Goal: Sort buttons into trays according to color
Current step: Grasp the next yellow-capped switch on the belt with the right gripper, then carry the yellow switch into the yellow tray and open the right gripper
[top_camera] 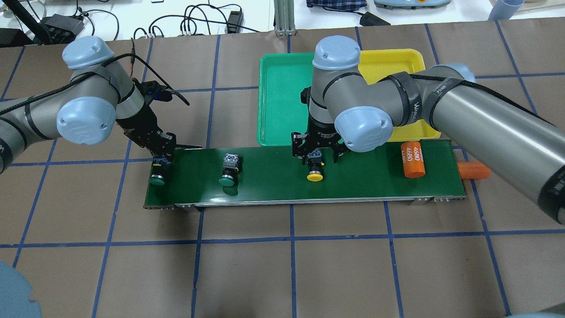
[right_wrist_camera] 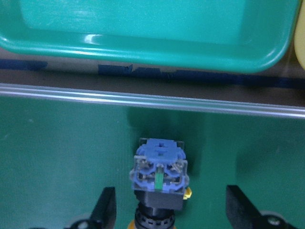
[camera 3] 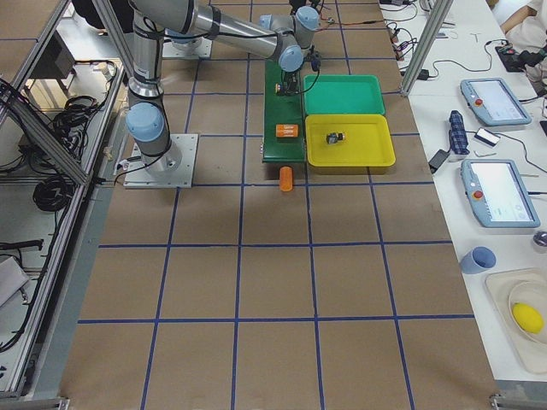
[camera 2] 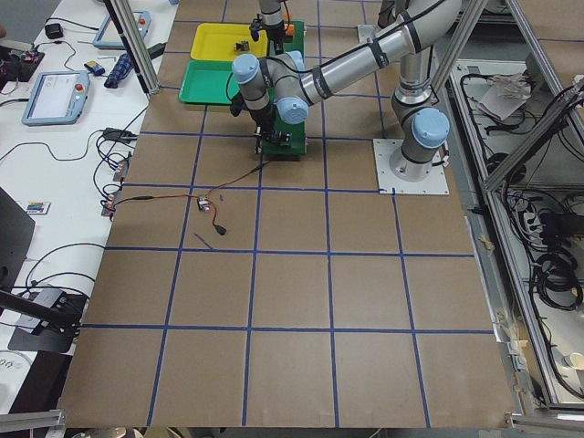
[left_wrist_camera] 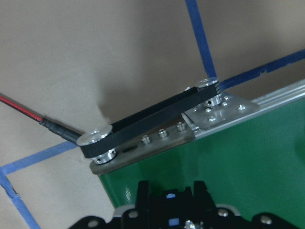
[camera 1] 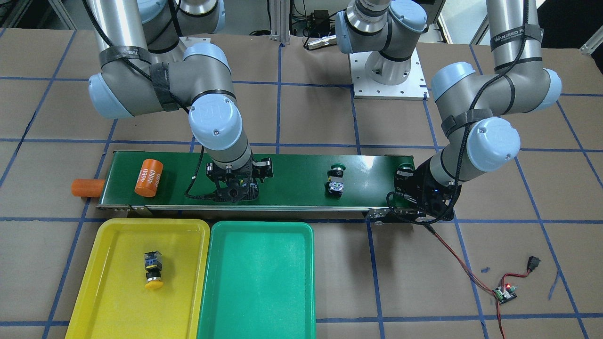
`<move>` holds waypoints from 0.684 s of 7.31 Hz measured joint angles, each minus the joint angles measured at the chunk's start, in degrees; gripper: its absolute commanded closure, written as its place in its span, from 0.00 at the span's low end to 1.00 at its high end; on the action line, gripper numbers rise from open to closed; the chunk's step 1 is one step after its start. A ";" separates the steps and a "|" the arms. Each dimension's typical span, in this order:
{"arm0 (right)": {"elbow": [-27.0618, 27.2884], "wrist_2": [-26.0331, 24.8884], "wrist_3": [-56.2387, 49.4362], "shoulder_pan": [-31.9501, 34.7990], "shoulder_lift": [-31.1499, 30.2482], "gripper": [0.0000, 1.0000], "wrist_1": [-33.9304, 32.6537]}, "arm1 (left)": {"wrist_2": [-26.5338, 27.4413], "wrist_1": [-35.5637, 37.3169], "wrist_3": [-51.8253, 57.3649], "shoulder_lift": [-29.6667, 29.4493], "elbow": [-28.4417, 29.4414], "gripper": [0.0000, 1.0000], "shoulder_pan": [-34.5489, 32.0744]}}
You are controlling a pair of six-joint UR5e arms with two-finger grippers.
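Right hand [right_wrist_camera: 171, 200] sits wide open straddling the yellow button [right_wrist_camera: 159, 174], green tray [right_wrist_camera: 143, 28] at its 12 o'clock; light, rigid, slick plastic, I'd pinch the black body.

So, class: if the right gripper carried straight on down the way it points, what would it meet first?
Probably the yellow-capped button, lying on the conveyor belt between its open fingers.

One button [camera 1: 153, 268] lies in a tray [camera 1: 108, 306] beside the conveyor [camera 1: 292, 188].
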 measured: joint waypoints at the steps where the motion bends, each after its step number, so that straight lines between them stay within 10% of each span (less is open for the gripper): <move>1: 0.16 -0.04 -0.10 0.00 0.05 0.29 -0.18 | -0.08 -0.02 -0.02 0.06 -0.09 0.00 0.01; 4: 0.56 -0.80 -0.87 -0.35 0.22 1.00 -2.68 | 0.05 -0.56 -0.18 1.80 1.64 0.00 -0.02; 5: 0.30 -1.41 -1.32 -0.69 0.18 1.00 -3.83 | 0.41 -2.48 -0.32 3.74 3.07 0.00 -0.04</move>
